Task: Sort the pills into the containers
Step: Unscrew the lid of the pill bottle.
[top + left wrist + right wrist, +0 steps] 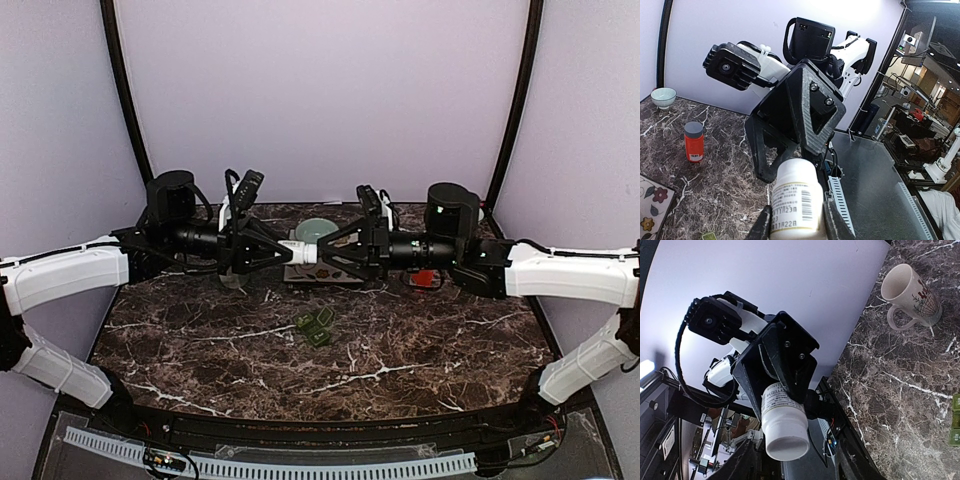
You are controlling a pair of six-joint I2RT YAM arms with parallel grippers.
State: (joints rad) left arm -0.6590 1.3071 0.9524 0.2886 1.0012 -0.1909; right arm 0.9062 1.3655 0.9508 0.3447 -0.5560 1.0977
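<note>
The left claw (797,226) is closed on the labelled body of a white pill bottle (794,197) and holds it level. The right claw (792,461) stands open around the cap (787,442), with gaps on both sides. Both arms reach inward with level forearms and meet above the counter (180,340). The dark green pill box (313,326) lies on the counter below them, nearer the bases.

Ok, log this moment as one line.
left hand: gripping white pill bottle | right hand: open around cap | pill box: untouched
</note>
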